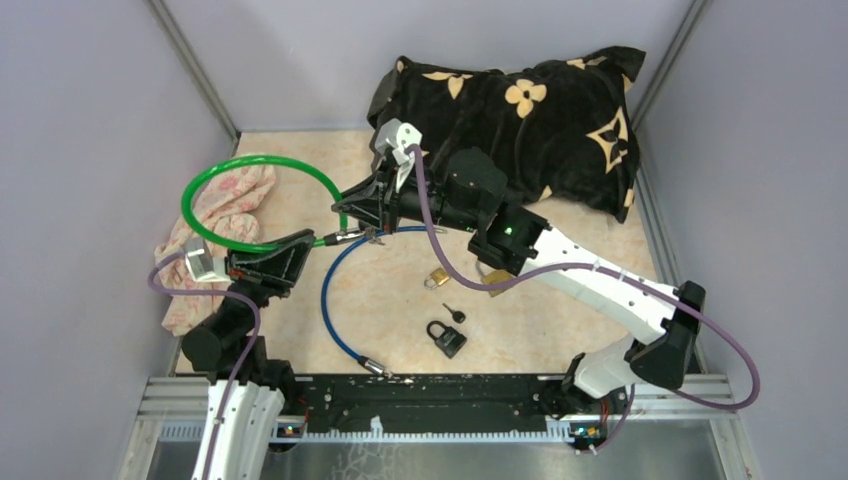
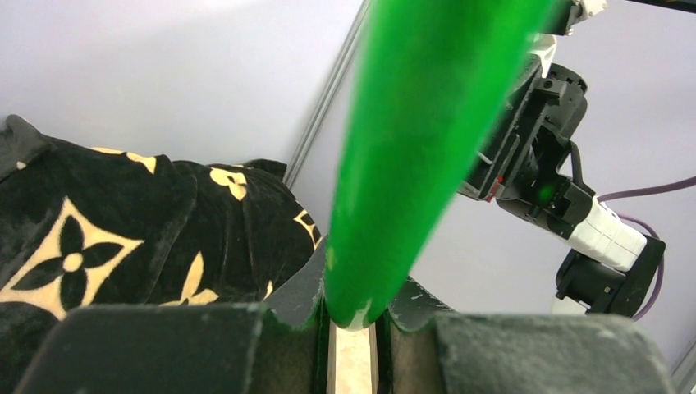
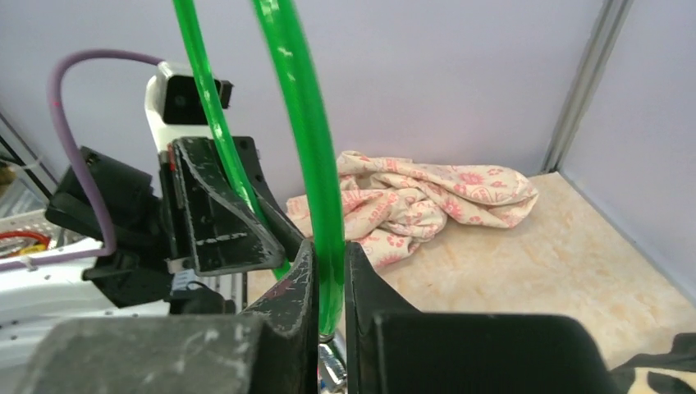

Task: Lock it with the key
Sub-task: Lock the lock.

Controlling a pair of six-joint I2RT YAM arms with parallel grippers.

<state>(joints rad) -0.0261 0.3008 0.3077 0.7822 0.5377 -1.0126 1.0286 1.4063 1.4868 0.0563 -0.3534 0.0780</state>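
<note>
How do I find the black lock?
Find the big flowery pillow at the back, then come straight down toward the near rail. Just right of the blue cable lies the black lock, below a small key. Unlike the gold lock nearby, it is all black.

Black padlock (image 1: 447,339) beside small key (image 1: 454,313)

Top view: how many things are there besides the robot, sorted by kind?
Cables: 2, green cable and blue cable
Padlocks: 2, brass padlock and black padlock
Keys: 2, key on the table and key at the green cable's lock
Soft things: 2, pillow and cloth
Total: 8; brass bit under the right arm unclear, uncounted.
</note>
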